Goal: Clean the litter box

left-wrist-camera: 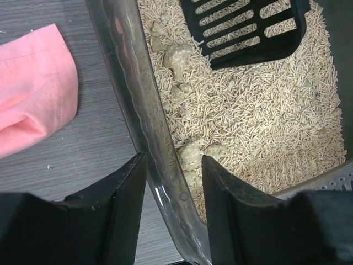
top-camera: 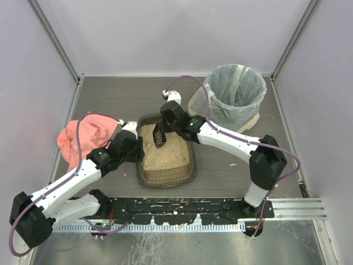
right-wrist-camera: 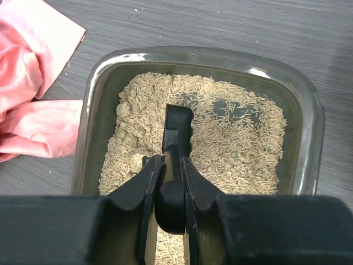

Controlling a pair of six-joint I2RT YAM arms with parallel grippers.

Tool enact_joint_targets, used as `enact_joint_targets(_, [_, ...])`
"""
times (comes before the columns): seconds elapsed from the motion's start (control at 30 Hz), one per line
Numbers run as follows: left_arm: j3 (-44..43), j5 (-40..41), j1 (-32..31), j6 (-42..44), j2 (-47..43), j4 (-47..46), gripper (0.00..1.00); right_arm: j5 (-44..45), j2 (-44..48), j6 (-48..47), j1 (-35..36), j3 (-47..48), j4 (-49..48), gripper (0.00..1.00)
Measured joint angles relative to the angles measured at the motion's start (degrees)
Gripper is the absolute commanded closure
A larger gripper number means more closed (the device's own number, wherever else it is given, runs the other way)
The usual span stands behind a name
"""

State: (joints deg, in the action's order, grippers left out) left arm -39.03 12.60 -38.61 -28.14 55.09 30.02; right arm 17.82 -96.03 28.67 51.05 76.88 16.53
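Note:
The litter box [top-camera: 165,179] is a dark translucent tray of tan pellets in the middle of the table. My left gripper [top-camera: 135,148] straddles its left wall [left-wrist-camera: 132,94], one finger outside and one inside, closing on the wall [left-wrist-camera: 174,160]. My right gripper [top-camera: 165,124] is shut on the handle of a black slotted scoop [top-camera: 159,136], whose blade rests in the litter at the far end [left-wrist-camera: 248,27]. In the right wrist view the gripper [right-wrist-camera: 172,160] clamps the scoop handle [right-wrist-camera: 177,124]. Pale clumps [left-wrist-camera: 179,55] lie along the left wall [right-wrist-camera: 124,110].
A round bin lined with a pale translucent bag [top-camera: 234,94] stands at the back right. A pink cloth [top-camera: 88,135] lies crumpled left of the box, and shows in the wrist views [left-wrist-camera: 33,88] [right-wrist-camera: 27,83]. Grey walls enclose the table.

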Motion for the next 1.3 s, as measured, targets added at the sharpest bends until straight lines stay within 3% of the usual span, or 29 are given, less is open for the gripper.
enact_joint_targets(0.47, [0.00, -0.44, 0.00, 0.76, 3.23, -0.66, 0.60, -8.41, -2.05, 2.93, -0.31, 0.52, 0.20, 0.99])
enact_joint_targets(0.77, [0.00, -0.61, 0.02, 0.81, 4.87, -0.70, 0.62, -12.87, 1.99, 11.02, -0.94, -12.11, -13.09, 0.99])
enact_joint_targets(1.1, [0.00, -0.24, 0.35, 1.88, 5.33, -0.04, 0.63, -11.15, 6.25, 23.89, -0.87, -28.11, -31.12, 0.99])
enact_joint_targets(1.2, [0.00, -0.15, 0.37, 1.99, 5.31, 0.11, 0.60, -9.77, 7.72, 28.04, -0.63, -33.22, -36.24, 0.99])
enact_joint_targets(1.3, [0.00, -0.24, 0.37, 1.97, 5.20, 0.11, 0.45, -8.20, 9.38, 31.36, 0.02, -37.05, -39.19, 0.99])
